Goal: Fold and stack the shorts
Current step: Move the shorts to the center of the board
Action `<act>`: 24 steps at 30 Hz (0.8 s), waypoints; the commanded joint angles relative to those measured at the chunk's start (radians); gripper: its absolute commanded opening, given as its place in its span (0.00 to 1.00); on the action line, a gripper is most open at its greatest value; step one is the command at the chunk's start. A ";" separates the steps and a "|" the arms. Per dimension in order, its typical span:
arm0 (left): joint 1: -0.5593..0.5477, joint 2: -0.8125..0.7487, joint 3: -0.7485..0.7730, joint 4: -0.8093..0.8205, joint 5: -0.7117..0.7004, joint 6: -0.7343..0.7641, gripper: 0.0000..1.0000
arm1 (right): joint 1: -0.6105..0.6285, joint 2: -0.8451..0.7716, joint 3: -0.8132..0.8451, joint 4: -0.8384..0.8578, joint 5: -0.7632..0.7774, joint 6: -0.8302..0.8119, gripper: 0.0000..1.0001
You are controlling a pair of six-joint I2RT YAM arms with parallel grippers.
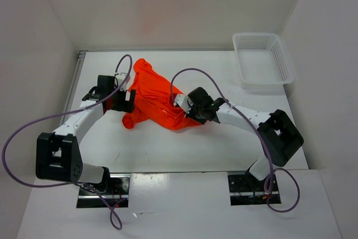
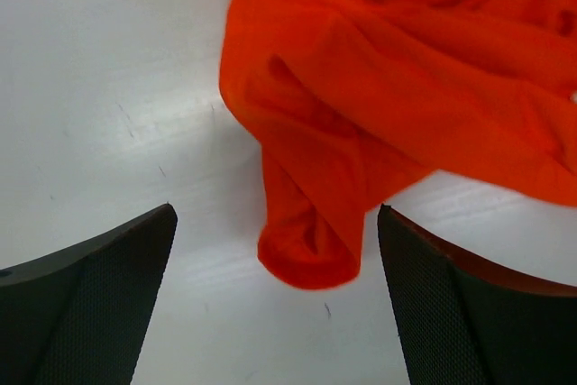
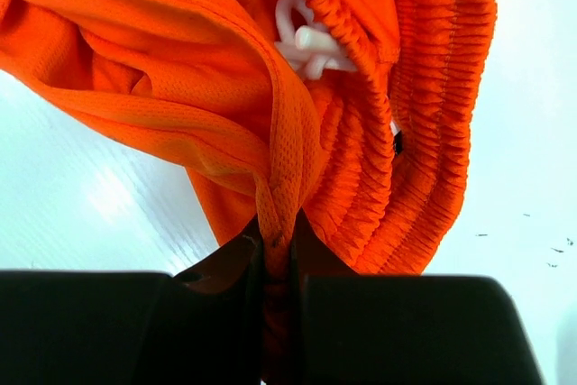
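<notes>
The orange shorts [image 1: 156, 96] lie crumpled on the white table between both arms. My right gripper [image 1: 187, 110] is shut on a fold of the shorts [image 3: 279, 223] beside the gathered waistband [image 3: 424, 132]; the white drawstring [image 3: 306, 47] shows above. My left gripper [image 1: 130, 100] is open at the shorts' left edge. In the left wrist view a rolled leg end of the shorts [image 2: 306, 250] lies on the table between the spread fingers [image 2: 469, 313], touching neither.
A white mesh basket [image 1: 263, 60] stands at the back right of the table. White walls close in the left, back and right sides. Purple cables loop over both arms.
</notes>
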 commanded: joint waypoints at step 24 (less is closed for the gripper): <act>0.022 0.525 0.238 0.116 0.082 0.004 0.41 | -0.062 -0.010 0.021 0.006 -0.073 -0.013 0.00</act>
